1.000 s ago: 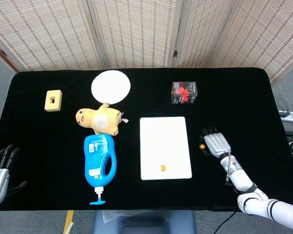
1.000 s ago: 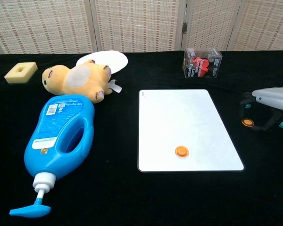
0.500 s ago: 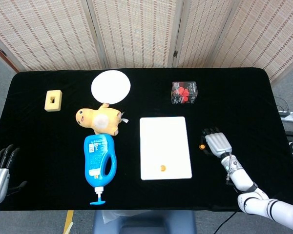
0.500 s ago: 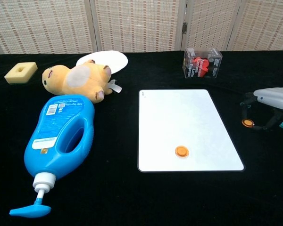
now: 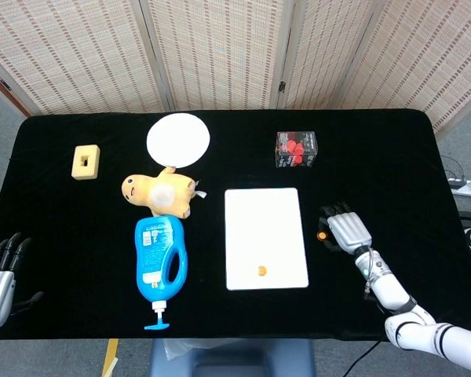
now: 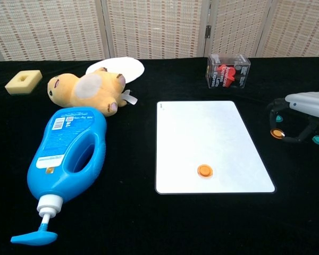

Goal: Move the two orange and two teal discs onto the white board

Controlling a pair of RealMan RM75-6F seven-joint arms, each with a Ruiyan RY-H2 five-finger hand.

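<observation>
Fingers (image 6: 280,118) pinch orange disc (image 6: 277,133); chest view shows.

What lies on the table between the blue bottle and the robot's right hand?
The white board lies between the blue bottle and the right hand, with one orange disc on it near its front edge. The chest view shows this best.

Bright, even overhead light is filling both views, leaving almost no cast shadows on the black tablecloth (image 5: 78,259), which is swallowing detail and reading as flat black. The white board (image 6: 202,133) is glowing softly, nearly washed out, with a faint grey mottling in the chest view. The blue bottle (image 6: 69,154) is carrying a mild sheen along its shoulder. Focus is holding sharp across both pictures. In the chest view, straight edges are bowing slightly toward 3 and 9 o'clock.
</observation>
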